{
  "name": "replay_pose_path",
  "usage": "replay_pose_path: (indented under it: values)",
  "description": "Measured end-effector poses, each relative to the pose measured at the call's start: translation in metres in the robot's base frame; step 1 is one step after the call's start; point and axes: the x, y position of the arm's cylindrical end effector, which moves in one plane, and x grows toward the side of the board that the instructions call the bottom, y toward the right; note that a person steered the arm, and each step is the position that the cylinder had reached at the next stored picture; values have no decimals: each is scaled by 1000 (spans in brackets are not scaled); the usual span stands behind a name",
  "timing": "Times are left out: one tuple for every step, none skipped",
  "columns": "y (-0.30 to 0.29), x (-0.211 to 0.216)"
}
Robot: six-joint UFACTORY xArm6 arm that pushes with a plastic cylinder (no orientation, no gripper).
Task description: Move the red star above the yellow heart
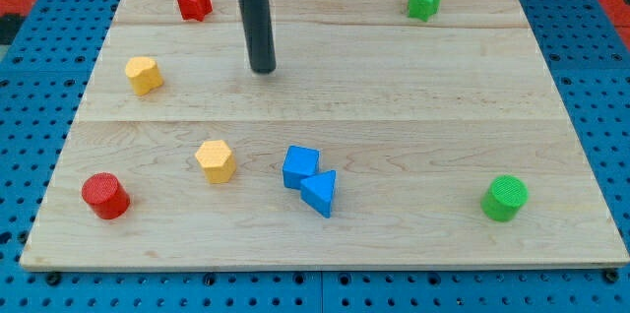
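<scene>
The red star [195, 2] lies near the top left edge of the wooden board [394, 106]. The yellow heart [144, 74] lies below it and a little to its left, apart from it. My tip [263, 69] rests on the board to the right of the yellow heart, at about its height. It is below and to the right of the red star and touches no block.
A yellow hexagon [215, 160] lies left of centre. A blue cube [300, 165] and a blue triangle [319, 193] touch each other near the middle bottom. A red cylinder [105, 196] is at the bottom left, a green cylinder [505, 198] at the bottom right, a green star [423, 1] at the top right.
</scene>
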Motion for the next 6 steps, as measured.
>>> replay_pose_path:
  values:
    - [-1,-73]
    - [-46,-121]
    - [-92,-136]
    - [-112,-71]
    - [-123,-31]
    - [-165,-47]
